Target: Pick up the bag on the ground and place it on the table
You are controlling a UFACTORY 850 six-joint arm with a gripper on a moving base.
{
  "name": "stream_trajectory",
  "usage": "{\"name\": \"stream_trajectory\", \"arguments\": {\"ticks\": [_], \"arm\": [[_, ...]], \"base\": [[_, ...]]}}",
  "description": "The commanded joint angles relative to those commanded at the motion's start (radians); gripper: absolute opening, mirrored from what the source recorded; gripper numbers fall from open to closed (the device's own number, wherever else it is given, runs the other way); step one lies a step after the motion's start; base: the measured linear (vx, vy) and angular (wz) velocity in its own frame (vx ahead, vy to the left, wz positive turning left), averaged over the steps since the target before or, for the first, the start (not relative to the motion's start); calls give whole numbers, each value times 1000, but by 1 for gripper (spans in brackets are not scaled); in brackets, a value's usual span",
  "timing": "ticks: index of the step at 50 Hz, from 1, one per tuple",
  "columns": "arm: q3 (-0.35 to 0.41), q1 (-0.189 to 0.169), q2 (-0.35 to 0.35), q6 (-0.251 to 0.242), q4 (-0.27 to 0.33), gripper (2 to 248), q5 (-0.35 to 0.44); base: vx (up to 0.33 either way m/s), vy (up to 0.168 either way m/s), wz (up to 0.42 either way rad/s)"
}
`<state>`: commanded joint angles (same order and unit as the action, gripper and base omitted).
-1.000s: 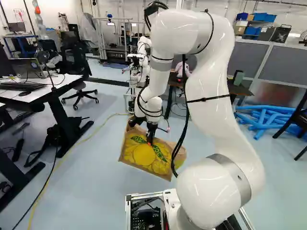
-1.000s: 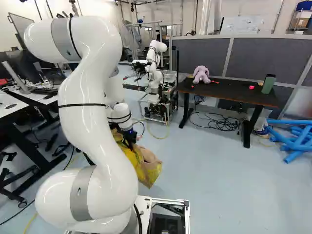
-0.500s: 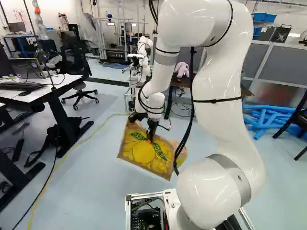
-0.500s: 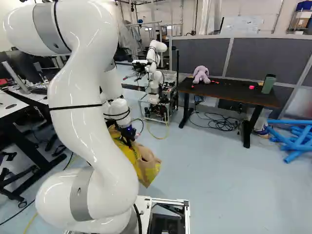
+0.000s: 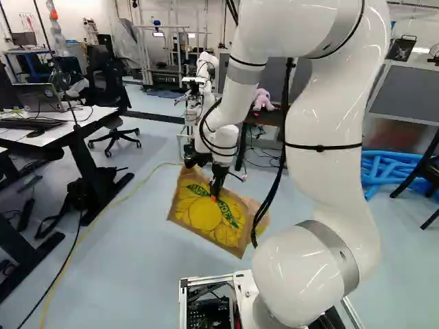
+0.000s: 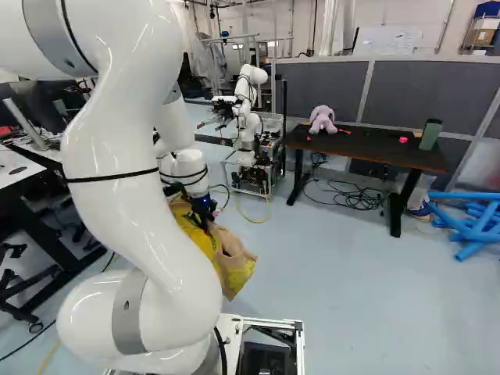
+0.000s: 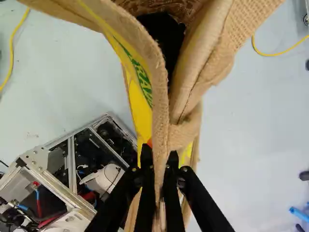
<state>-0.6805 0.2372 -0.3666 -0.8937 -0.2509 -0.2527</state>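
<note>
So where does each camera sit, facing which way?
Left base view: base, behind and left of the arm, facing ahead; arm right of middle.
Right base view: behind and right, facing ahead; arm left of middle.
Wrist view: on the wrist, looking along the tool onto the bag; two fingers show.
The base views share the dark table.

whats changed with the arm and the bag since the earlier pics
The white robot arm's upper links have drawn back toward the base cameras. The tan burlap bag with yellow print, held by its rim in the black pincer, moved with it, edging slightly left in the right base view. Nothing was newly gripped or let go. The base, dark wooden table and pink plush toy stayed put.
</note>
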Motion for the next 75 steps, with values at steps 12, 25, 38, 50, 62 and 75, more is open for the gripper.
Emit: {"name": "stream_trajectory", "arguments": {"ticks": [12,25,38,50,62,75], "arm": [[7,-5,48,0,0,22,-42],[13,-11,99,0,0,22,-87],[19,-17,150,0,0,22,-130],[23,-21,198,0,0,22,-148],[27,-25,244,0,0,22,-160],[30,-30,293,0,0,22,-192]], "base": [[0,0,0],[0,0,0],[0,0,0],[0,0,0],[0,0,0],[0,0,0]]}}
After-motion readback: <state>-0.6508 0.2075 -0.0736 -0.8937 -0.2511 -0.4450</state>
